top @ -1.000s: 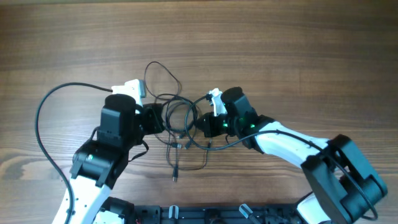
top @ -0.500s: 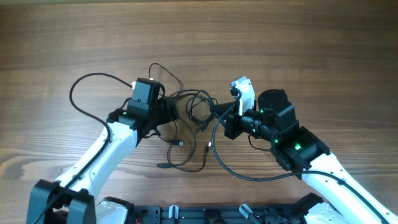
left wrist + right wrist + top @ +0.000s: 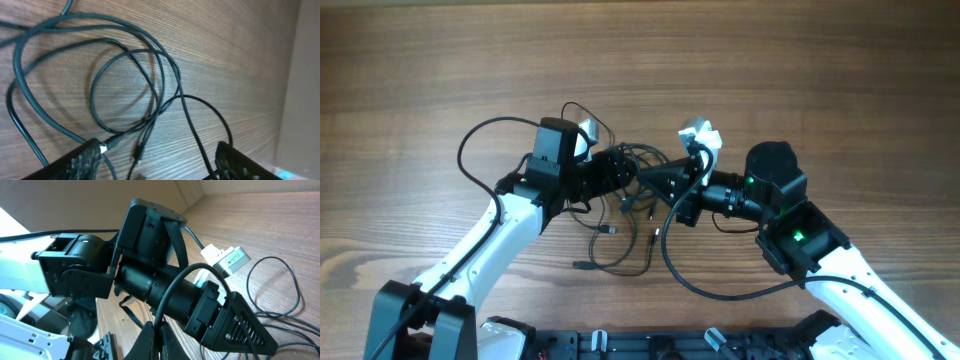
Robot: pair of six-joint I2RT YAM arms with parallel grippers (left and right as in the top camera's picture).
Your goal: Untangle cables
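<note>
The left gripper [image 3: 623, 170] hangs open, its fingers [image 3: 87, 157] wide apart with nothing clamped between them. The cables [image 3: 632, 200] lie in a loose tangle on the table [image 3: 820, 80], right under it and spreading past it. The right gripper [image 3: 658, 183] is closed, well above the tips of the left gripper. Whether it pinches a strand, I cannot tell.

Warm brown worktop [image 3: 800, 60] with fine streaky wood grain, thin black cables [image 3: 638, 152] with a dark teal sheen up close, left arm [image 3: 485, 245] white with black joints, right arm [image 3: 860, 290] likewise, small green light [image 3: 798, 237] on its black housing
</note>
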